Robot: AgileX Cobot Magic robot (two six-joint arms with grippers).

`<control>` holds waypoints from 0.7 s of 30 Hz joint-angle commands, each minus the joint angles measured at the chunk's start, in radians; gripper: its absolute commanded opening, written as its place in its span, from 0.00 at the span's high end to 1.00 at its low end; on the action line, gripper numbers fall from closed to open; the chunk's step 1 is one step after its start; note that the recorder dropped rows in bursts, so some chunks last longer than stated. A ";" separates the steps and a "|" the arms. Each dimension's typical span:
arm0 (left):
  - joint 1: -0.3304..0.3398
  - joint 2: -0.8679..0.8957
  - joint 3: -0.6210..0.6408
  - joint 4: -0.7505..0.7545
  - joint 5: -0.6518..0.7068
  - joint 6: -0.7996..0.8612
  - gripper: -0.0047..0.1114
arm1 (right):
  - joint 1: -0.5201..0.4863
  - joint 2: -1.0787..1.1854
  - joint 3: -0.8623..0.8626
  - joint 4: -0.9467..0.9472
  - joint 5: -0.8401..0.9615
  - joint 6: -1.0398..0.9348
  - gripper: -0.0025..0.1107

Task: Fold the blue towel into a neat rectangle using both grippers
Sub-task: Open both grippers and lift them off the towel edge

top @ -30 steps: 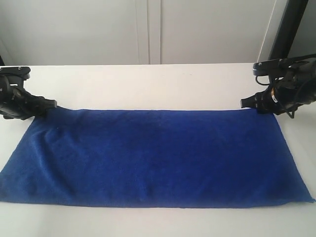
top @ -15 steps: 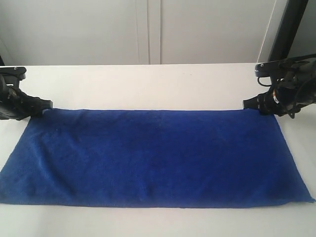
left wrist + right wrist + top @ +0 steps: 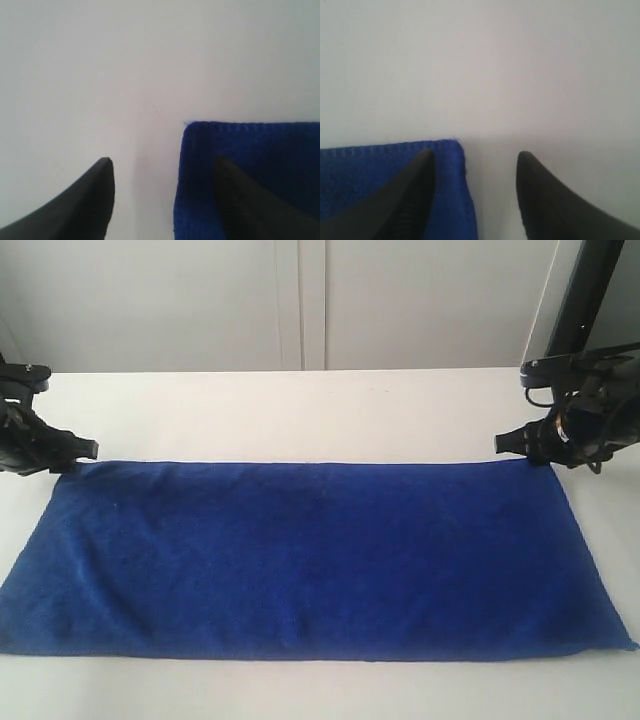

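The blue towel (image 3: pixel 310 555) lies spread flat on the white table, its long side running left to right. My left gripper (image 3: pixel 88 450) is raised over the towel's far left corner, open. In the left wrist view the left gripper (image 3: pixel 162 161) straddles the towel's side edge: one finger is over the towel (image 3: pixel 260 150), the other over bare table. My right gripper (image 3: pixel 503 445) is at the far right corner, open too. In the right wrist view the right gripper (image 3: pixel 475 152) straddles the corner of the towel (image 3: pixel 360 160) the same way. Neither holds cloth.
The white table (image 3: pixel 300 410) runs back to a pale panelled wall (image 3: pixel 300 300). A black upright post (image 3: pixel 580 295) stands at the back right, behind the right arm. The towel's near edge lies close to the table's front.
Both grippers have drawn outward from the towel's far corners, the left one further to the left, the right slightly to the right. The towel's far left corner now lies flatter.
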 commanded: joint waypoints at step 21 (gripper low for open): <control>0.004 -0.280 0.019 -0.145 0.634 0.133 0.96 | -0.006 -0.325 0.022 0.703 0.458 -0.616 0.95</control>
